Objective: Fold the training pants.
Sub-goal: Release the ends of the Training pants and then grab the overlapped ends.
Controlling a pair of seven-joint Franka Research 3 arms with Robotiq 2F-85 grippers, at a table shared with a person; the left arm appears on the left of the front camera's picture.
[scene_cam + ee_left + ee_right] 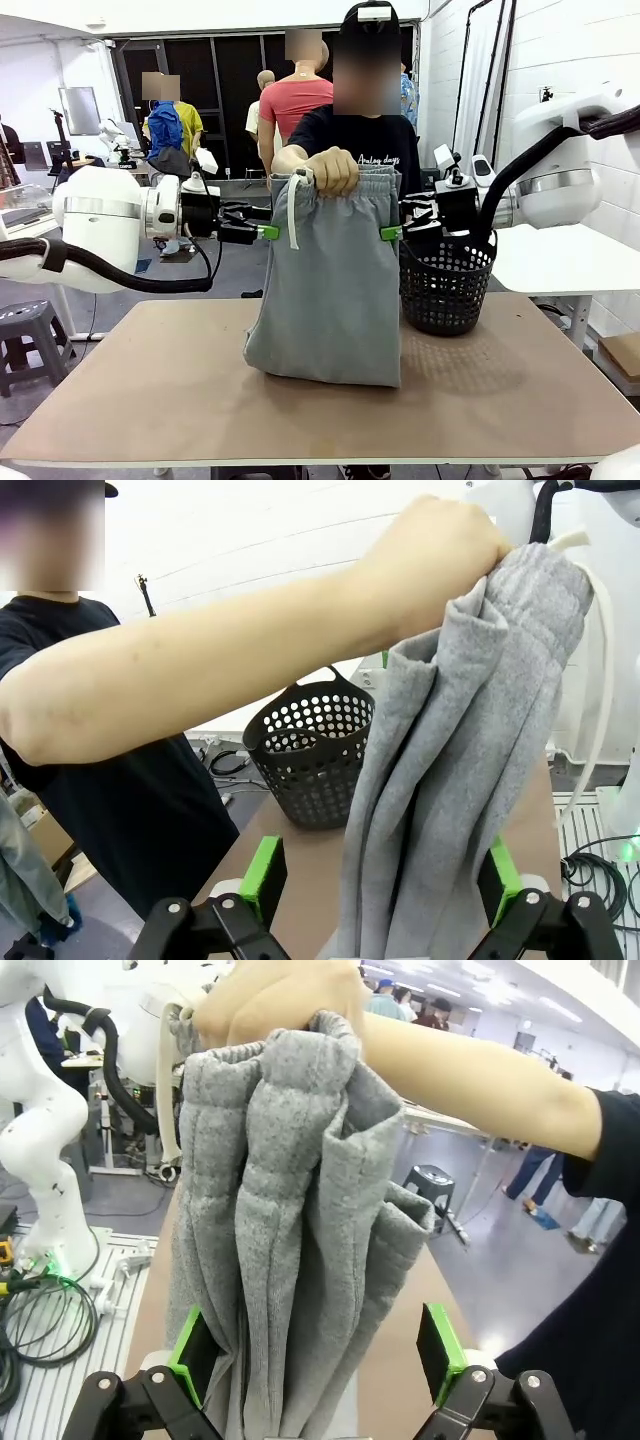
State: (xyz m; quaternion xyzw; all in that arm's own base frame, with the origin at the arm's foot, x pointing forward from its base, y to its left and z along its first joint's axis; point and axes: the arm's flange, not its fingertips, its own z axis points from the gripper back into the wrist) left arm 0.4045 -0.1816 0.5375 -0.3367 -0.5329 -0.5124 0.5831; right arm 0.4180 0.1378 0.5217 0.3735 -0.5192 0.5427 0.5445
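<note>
A person's hand (pixel 333 170) holds the light grey training pants (pixel 330 290) up by the gathered waistband, a white drawstring dangling. The cloth hangs in folds, its lower end resting on the table (pixel 150 380). My left gripper (pixel 268 232) is at the pants' left edge and my right gripper (pixel 390 233) at the right edge, both just below the waistband. In the left wrist view the pants (pixel 440 780) hang between the open gripper's (pixel 383 880) green pads. In the right wrist view the bunched pants (pixel 290 1210) likewise hang inside the open gripper (pixel 315 1355), with the hand (pixel 270 1005) above.
A black mesh basket (pixel 447 280) stands on the table right of the pants, directly under my right arm, and shows behind the cloth as the basket (pixel 310 750). The person stands at the far edge. Bare tabletop lies to the left and in front.
</note>
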